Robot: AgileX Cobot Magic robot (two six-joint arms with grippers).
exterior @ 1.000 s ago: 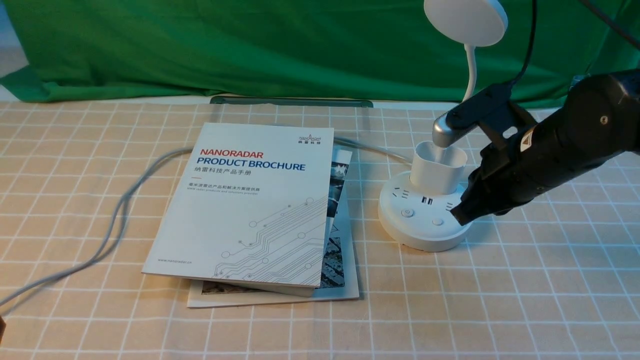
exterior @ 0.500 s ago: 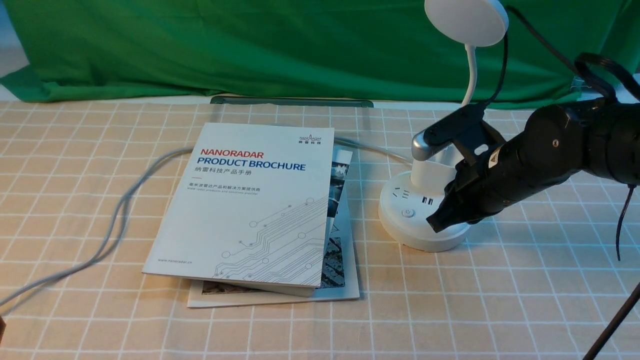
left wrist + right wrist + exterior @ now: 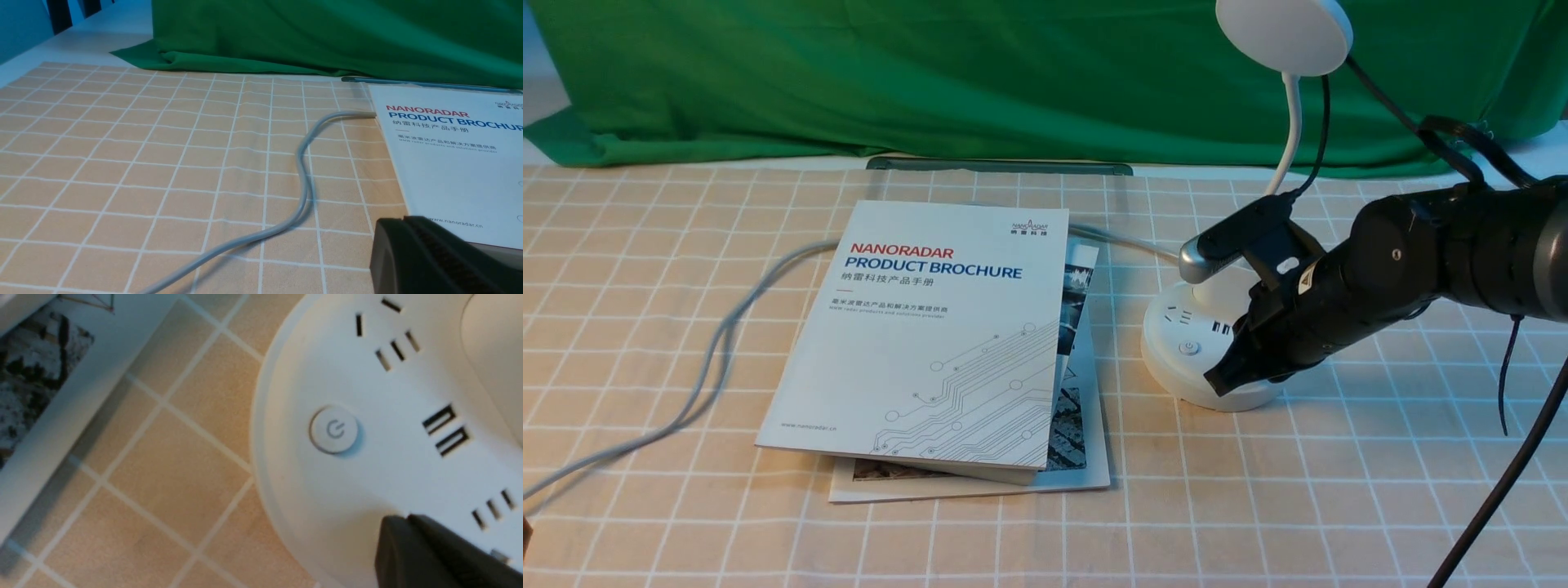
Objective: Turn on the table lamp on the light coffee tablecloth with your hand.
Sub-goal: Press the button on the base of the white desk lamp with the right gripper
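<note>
Front view: the table lamp [image 3: 1176,371] stands upright on the right-hand part of the tabletop, its round base resting on the light coffee tablecloth [image 3: 915,543]. A cup-shaped holder [image 3: 1227,290] rises from that base. The right arm [image 3: 1388,253] covers much of it, mouth included, so what it contains, if anything, cannot be told. The thin neck [image 3: 1293,122] climbs to the white disc head [image 3: 1286,34], cut off by the top of the view.

The right end effector [image 3: 404,517] is shut, its fingertips together with nothing between them. It slants over the base, beside the power button [image 3: 334,429] and apart from it; whether it touches the base cannot be told. Sockets and two USB ports [image 3: 446,429] also show on the base.

Toward the robot's left from the lamp lies a stack of printed matter, a white brochure [image 3: 923,335] on top and a wider booklet [image 3: 1094,457] partly showing beneath. A grey cable [image 3: 719,343] curves over the cloth, passes behind the brochure and comes out toward the lamp. The left end effector [image 3: 402,218] is also shut and holds nothing. Green fabric [image 3: 915,82] hangs at the back.
</note>
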